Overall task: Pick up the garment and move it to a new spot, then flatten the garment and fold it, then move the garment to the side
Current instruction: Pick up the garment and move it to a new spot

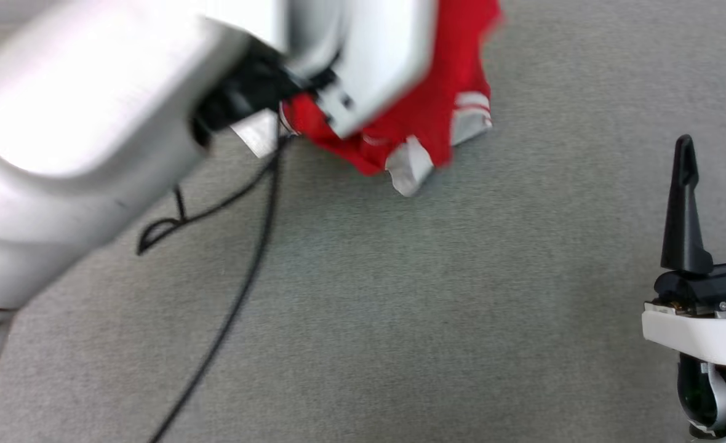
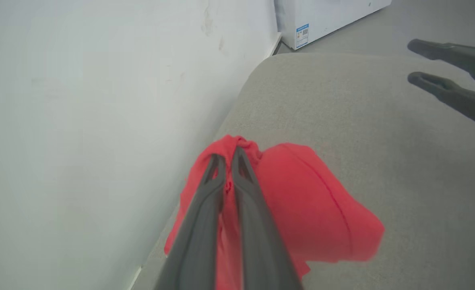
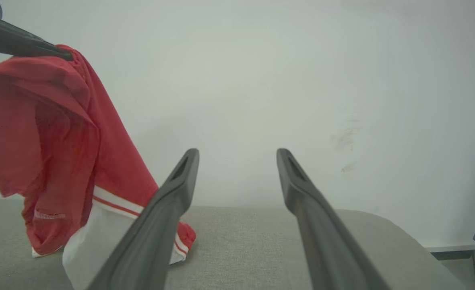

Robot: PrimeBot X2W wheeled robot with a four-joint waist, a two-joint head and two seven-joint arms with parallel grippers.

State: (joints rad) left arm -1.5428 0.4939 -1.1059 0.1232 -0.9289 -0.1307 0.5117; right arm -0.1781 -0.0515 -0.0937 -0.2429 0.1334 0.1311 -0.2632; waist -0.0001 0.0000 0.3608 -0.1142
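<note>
The garment (image 1: 437,104) is a red T-shirt with white sleeves and stripe trim. It hangs bunched from my left gripper (image 2: 228,158), which is shut on a fold of its red cloth. In the right wrist view the garment (image 3: 56,141) dangles from the left gripper's dark fingers (image 3: 20,42) at the upper left, and its lower end with a white sleeve touches the grey surface. My right gripper (image 3: 237,155) stands open and empty, apart from the cloth; it also shows at the head view's right edge (image 1: 717,160). My pale left forearm (image 1: 92,123) hides much of the garment in the head view.
The work surface is a grey fabric top (image 1: 430,295) with a rounded far corner, set against a white wall (image 3: 261,80). A black cable (image 1: 246,271) hangs from my left arm. A white box (image 2: 322,20) stands on the floor beyond the corner.
</note>
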